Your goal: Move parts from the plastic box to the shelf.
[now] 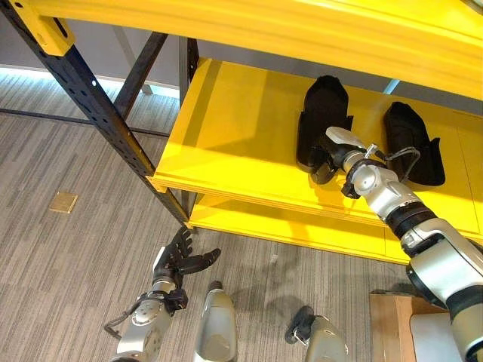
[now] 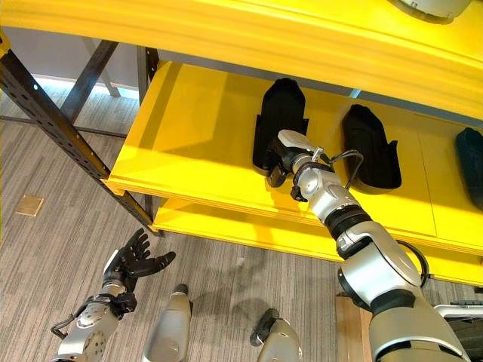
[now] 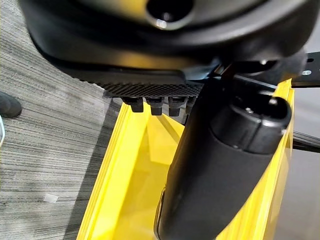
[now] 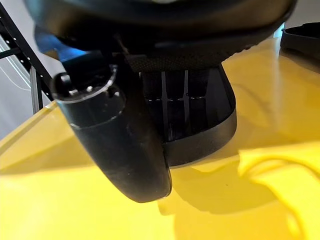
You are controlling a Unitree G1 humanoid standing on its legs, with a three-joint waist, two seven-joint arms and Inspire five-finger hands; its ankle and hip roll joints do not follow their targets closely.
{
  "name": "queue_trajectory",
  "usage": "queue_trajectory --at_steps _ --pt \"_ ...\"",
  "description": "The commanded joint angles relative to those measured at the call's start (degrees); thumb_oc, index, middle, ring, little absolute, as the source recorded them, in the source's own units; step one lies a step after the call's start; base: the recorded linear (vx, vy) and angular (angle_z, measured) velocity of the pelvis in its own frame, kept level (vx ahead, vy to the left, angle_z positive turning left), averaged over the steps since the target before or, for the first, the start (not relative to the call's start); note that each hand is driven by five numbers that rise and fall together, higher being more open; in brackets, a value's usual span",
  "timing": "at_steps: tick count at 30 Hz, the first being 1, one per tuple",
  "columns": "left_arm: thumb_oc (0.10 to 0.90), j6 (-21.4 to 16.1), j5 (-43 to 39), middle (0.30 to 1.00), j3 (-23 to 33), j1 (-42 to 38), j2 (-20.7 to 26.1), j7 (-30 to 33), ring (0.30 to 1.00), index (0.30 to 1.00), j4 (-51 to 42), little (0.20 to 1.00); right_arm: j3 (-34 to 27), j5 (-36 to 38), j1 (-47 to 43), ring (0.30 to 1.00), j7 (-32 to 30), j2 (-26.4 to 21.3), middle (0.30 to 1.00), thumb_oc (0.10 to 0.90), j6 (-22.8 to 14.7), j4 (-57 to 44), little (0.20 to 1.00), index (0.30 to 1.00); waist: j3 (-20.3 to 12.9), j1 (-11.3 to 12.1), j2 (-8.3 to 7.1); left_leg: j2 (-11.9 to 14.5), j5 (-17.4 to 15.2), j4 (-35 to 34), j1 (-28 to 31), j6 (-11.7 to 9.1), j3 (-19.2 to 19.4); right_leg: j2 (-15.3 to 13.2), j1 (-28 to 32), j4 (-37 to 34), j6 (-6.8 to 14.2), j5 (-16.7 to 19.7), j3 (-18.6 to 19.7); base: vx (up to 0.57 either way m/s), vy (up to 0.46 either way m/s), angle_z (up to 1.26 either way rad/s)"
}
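Grey carpet [image 1: 68,256] lies nearest, and over it, low and in front of the shelf's left front corner, the left hand [image 1: 179,260] hangs free with its fingers straight and spread, holding nothing. On the carpet off to the left sits a small brass floor plate [image 1: 63,202]. At the lower right a wooden corner [image 1: 389,324] shows beside the right arm. Beyond the hand comes the front edge of the yellow shelf [image 1: 226,162], carried on a black steel frame [image 1: 98,113] whose post slants up to the left. The right hand [image 1: 334,151] reaches in over that front edge and rests at the near end of a black part [image 1: 323,105] lying on the shelf board about midway along it; the right wrist view shows the thumb [image 4: 120,145] beside the part's smooth near end, yet whether the fingers close on the part cannot be told. A second black part [image 1: 411,139] lies just to the right of the first, apart from it. In the right eye view a third dark part [image 2: 469,170] lies further right, towards the shelf's right end.
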Motion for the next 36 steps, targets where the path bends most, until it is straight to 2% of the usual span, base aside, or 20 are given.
queue_trajectory --at_steps 1,26,36 --pt "0.900 -5.47 -0.85 1.000 0.78 -1.12 3.32 -0.15 1.000 1.000 -6.44 1.000 -0.92 1.02 -8.97 1.000 -4.10 -0.67 1.000 0.900 -1.78 1.95 1.000 1.000 -2.98 -0.22 -0.79 -0.34 -0.41 -1.20 2.05 2.69 -0.04 1.18 1.34 1.98 1.44 2.57 5.78 0.00 0.000 0.00" --pt "0.900 -5.36 -0.72 1.000 1.75 -0.89 3.10 -0.02 1.000 1.000 -5.88 1.000 -0.49 0.09 -6.51 1.000 -2.47 -0.61 1.000 0.900 -2.01 -1.88 1.000 1.000 -2.71 -0.60 -1.92 -0.03 -0.18 -1.89 2.60 2.61 0.36 1.72 1.53 1.09 1.48 3.30 6.16 0.00 0.000 0.00" --pt "0.900 -5.09 -0.06 1.000 3.19 -0.81 2.57 0.36 1.000 1.000 -5.44 1.000 0.11 -1.28 -2.87 1.000 -0.01 -2.26 1.000 0.900 -2.52 -8.82 1.000 1.000 -2.34 -1.76 -2.78 0.44 -0.19 -2.21 3.01 2.39 0.83 2.00 1.55 0.59 1.58 3.60 6.49 -0.01 -0.005 -0.01"
